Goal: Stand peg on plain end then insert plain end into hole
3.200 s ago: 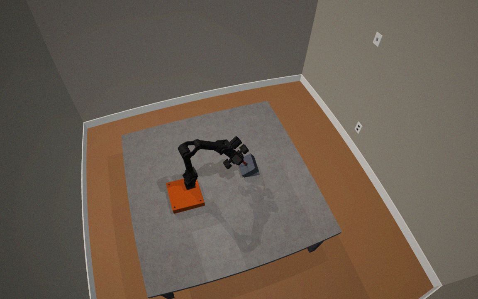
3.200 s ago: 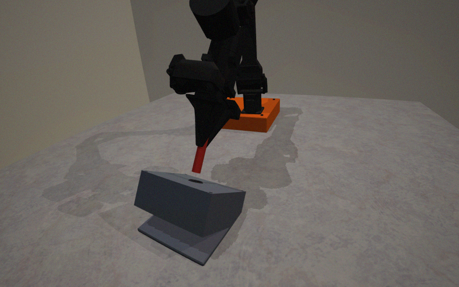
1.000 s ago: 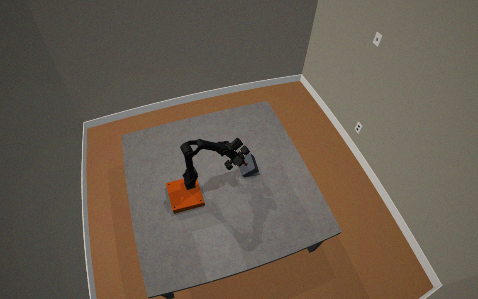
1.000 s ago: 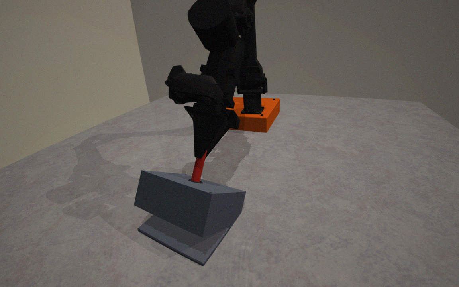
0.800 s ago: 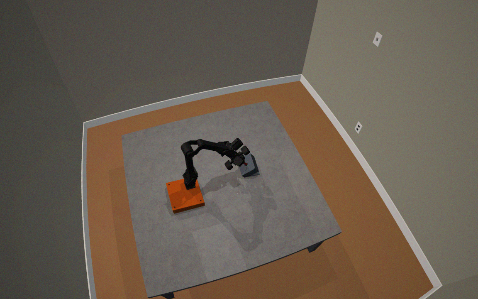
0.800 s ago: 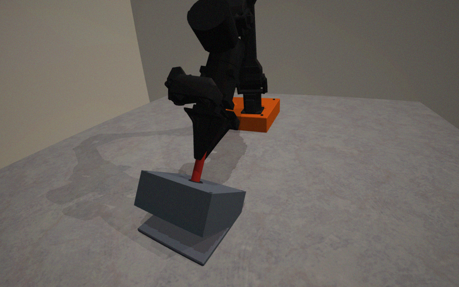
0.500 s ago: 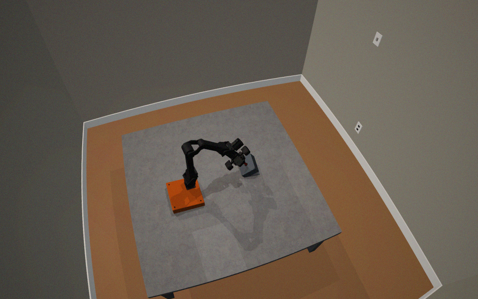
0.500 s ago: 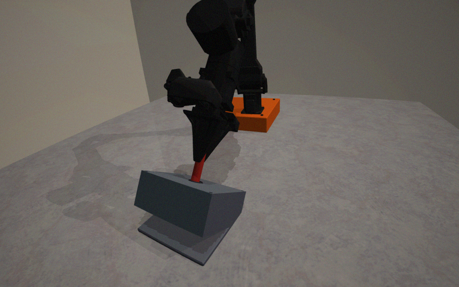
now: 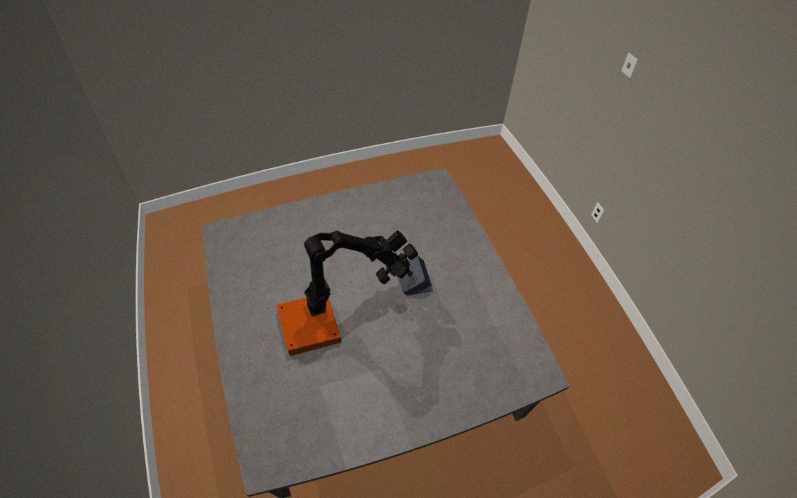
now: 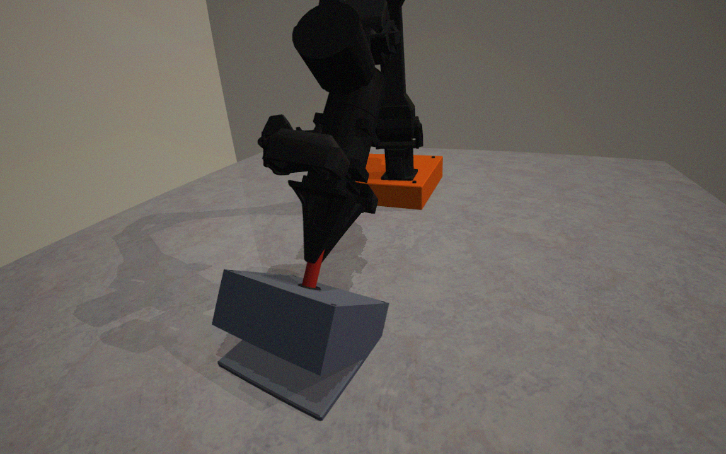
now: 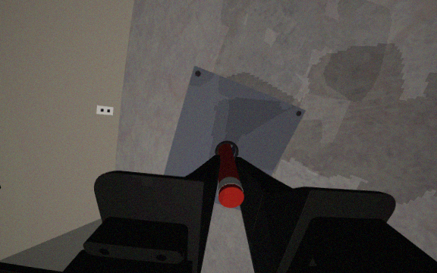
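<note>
The red peg (image 9: 410, 273) (image 10: 310, 275) (image 11: 227, 167) is tilted, with its lower end inside the mouth of the hole (image 11: 217, 149) in the sloped panel (image 9: 416, 284) (image 10: 275, 316) (image 11: 192, 125). How deep the lower end sits is hidden. A length of red still shows between the fingertips and the panel face. The white band (image 11: 230, 182) is near the peg's upper end, seen in the wrist view. My gripper (image 9: 406, 270) (image 10: 315, 257) (image 11: 227, 161) is shut on the peg, just above the panel face.
The panel's base plate (image 10: 320, 403) rests on the grey table (image 9: 376, 346) (image 10: 551, 316) (image 11: 165, 57). The orange robot base (image 9: 302, 328) (image 10: 399, 196) stands behind the panel in the exterior view. A wall outlet (image 9: 598, 212) (image 11: 105, 110) is beyond the table.
</note>
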You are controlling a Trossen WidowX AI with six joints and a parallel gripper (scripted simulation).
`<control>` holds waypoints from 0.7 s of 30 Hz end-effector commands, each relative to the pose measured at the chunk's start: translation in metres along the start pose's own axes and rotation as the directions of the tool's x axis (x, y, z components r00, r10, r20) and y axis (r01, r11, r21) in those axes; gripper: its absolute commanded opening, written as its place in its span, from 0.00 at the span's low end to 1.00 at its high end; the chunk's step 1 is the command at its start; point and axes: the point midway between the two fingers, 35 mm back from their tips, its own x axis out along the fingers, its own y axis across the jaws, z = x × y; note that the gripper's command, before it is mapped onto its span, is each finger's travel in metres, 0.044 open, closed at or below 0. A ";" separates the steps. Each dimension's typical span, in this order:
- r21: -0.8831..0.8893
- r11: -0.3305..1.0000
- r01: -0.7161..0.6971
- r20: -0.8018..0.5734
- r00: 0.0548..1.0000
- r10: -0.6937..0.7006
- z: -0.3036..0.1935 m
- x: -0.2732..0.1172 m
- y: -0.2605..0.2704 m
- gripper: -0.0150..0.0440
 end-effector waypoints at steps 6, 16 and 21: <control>-0.008 1.000 0.004 -0.005 1.000 -0.004 -0.001 0.005 -0.001 0.25; -0.008 1.000 0.004 -0.005 1.000 -0.004 -0.002 0.009 -0.002 0.25; -0.008 1.000 0.004 -0.005 1.000 -0.004 -0.002 0.010 -0.003 0.25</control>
